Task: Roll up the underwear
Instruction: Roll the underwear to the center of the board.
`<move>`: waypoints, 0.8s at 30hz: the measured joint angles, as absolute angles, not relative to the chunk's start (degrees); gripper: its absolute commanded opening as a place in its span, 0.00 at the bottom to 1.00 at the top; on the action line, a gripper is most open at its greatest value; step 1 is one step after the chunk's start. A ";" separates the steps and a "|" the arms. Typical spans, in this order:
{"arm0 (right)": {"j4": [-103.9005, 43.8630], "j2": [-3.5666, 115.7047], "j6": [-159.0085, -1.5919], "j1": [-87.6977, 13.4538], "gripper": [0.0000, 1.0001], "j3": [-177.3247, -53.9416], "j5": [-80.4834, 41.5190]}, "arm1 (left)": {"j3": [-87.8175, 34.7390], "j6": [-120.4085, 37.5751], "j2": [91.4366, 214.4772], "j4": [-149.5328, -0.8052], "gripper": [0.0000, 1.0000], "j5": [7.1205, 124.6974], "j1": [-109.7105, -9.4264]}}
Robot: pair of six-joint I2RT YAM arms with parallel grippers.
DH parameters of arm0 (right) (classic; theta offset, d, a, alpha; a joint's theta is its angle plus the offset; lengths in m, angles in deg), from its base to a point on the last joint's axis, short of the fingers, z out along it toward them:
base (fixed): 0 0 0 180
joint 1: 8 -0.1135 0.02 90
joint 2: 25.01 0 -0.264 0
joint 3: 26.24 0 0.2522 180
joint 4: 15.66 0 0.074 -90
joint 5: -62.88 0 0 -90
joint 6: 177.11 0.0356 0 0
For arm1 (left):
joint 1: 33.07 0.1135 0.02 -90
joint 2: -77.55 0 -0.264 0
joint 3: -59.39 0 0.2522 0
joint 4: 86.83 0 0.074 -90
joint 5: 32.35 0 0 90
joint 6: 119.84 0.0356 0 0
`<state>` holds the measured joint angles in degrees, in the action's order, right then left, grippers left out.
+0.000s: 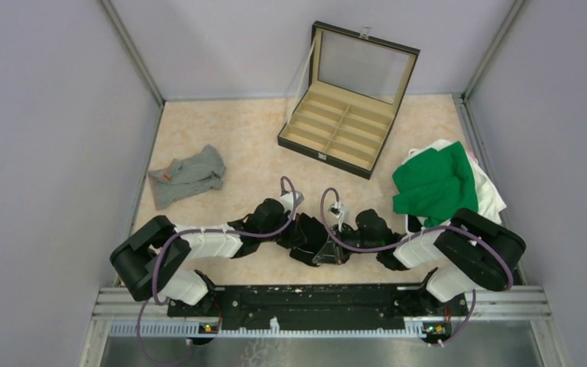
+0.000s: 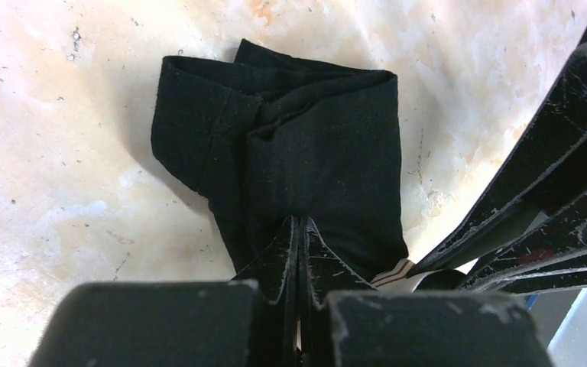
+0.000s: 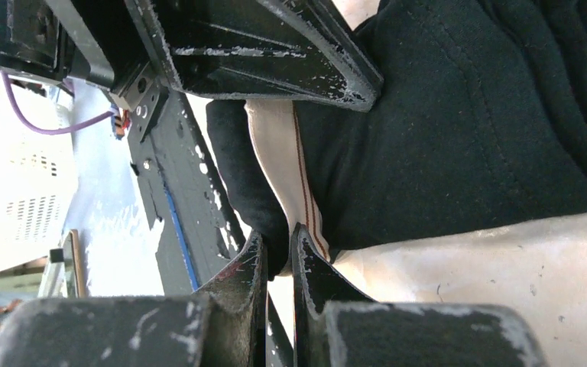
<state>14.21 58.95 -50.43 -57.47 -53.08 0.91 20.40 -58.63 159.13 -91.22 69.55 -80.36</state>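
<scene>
The left end effector (image 2: pixel 299 225) has its fingers pressed flat together, tips down on the near edge of the black underwear (image 2: pixel 313 138). Whether any cloth is caught between them cannot be told. The right end effector (image 3: pixel 279 241), just beside it, pinches a black edge of the same garment next to a cream strip with a brown stripe (image 3: pixel 283 153). The black underwear lies folded on the marbled tabletop (image 2: pixel 61 153), in front of the arm bases and between the two wrists. Farther left, well apart, the grey underwear (image 1: pixel 187 174) lies crumpled with its orange label (image 1: pixel 170 178) showing. At the back the compartmented case (image 1: pixel 321 157) stands with its lid up. A green cloth (image 1: pixel 436 183) lies on a white cloth (image 1: pixel 491 195) at the right.
</scene>
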 measured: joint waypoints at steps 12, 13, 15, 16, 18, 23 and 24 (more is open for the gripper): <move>7.61 61.68 -48.99 -53.58 0.00 -57.74 6.48 | 20.20 -58.13 157.01 -88.05 0.00 68.30 -80.07; 7.29 61.84 -48.99 -53.42 0.00 -57.95 6.74 | 19.96 -57.96 156.62 -87.46 0.00 68.15 -80.03; 6.76 62.19 -48.96 -53.08 0.00 -58.33 7.42 | 18.71 -57.52 155.92 -85.80 0.00 67.63 -79.98; 6.52 62.38 -48.96 -53.03 0.00 -58.57 7.64 | 18.06 -57.30 155.70 -85.32 0.00 67.38 -79.98; 6.06 62.86 -48.96 -52.81 0.00 -59.09 8.23 | 16.48 -56.80 155.35 -84.81 0.00 66.90 -79.94; 4.73 63.26 -48.94 -52.68 0.00 -59.97 8.80 | 14.12 -55.77 155.28 -85.01 0.00 65.55 -79.59; 4.53 63.26 -48.96 -52.57 0.00 -60.03 8.82 | 14.12 -55.57 155.39 -84.99 0.00 65.42 -79.44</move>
